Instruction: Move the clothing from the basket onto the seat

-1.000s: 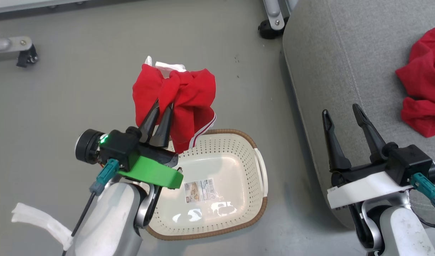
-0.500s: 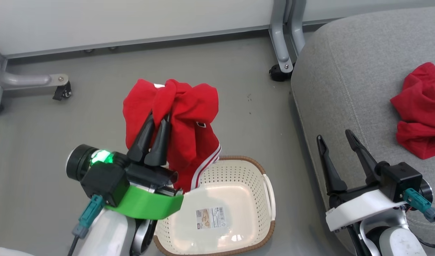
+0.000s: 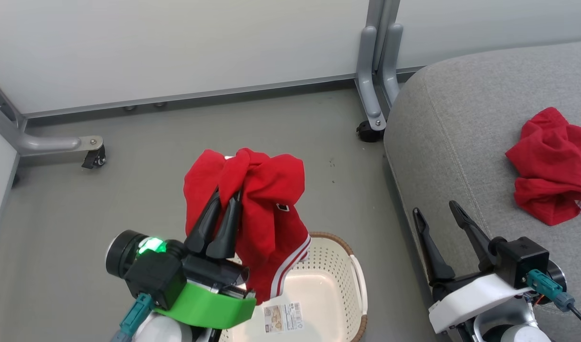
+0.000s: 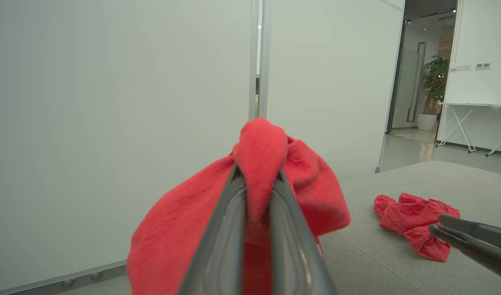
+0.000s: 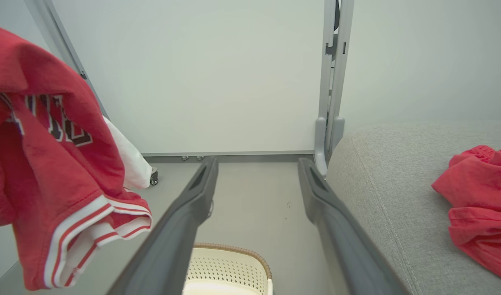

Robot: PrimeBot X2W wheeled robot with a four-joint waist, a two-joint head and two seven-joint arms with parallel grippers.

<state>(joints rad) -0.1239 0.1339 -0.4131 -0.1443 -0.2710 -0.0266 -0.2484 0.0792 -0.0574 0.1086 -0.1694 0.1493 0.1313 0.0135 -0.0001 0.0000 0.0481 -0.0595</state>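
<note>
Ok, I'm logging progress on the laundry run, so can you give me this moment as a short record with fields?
left gripper: jaws shut on the red striped-trim garment, held up above the basket
right gripper: jaws open, holding nothing, near the seat's edge
basket: no clothing in its visible part
seat: one crumpled red garment lying on it
left to do: bring the held garment over to the seat

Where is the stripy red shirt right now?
Head view, centre-left: the shirt hangs from the left gripper, above the basket, left of the seat.
</note>
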